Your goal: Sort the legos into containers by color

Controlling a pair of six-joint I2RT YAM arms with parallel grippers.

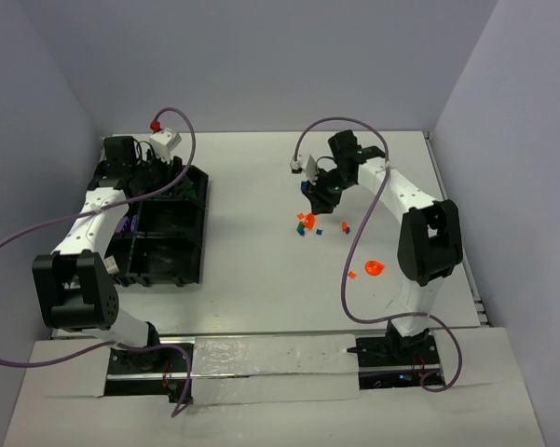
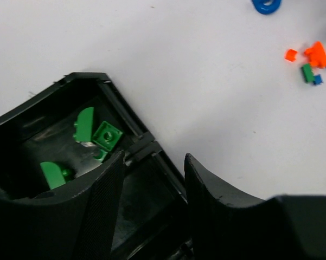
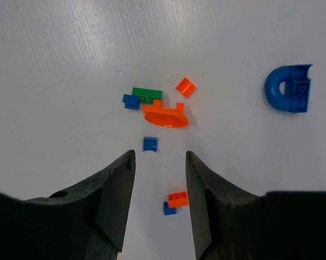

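Note:
The black divided tray [image 1: 198, 244] stands at the left. My left gripper [image 1: 168, 179] hangs open and empty over its far end; in the left wrist view [image 2: 154, 158] the jaws straddle a tray wall [image 2: 144, 142], next to a compartment with several green pieces [image 2: 107, 135]. My right gripper [image 1: 320, 193] is open and empty above the loose legos [image 1: 305, 223]. In its wrist view [image 3: 160, 156] an orange brick [image 3: 177, 199] on a blue one [image 3: 168, 209] lies between the fingers. A blue brick [image 3: 150, 144], an orange rounded piece [image 3: 165, 116] and a green brick [image 3: 147, 93] lie ahead.
A blue arch piece [image 3: 287, 88] lies apart to the right, also in the left wrist view [image 2: 266, 5]. Two orange pieces [image 1: 373, 268] sit near the right arm's base. Grey walls enclose the white table [image 1: 261, 279] on three sides. Purple cables loop over both arms.

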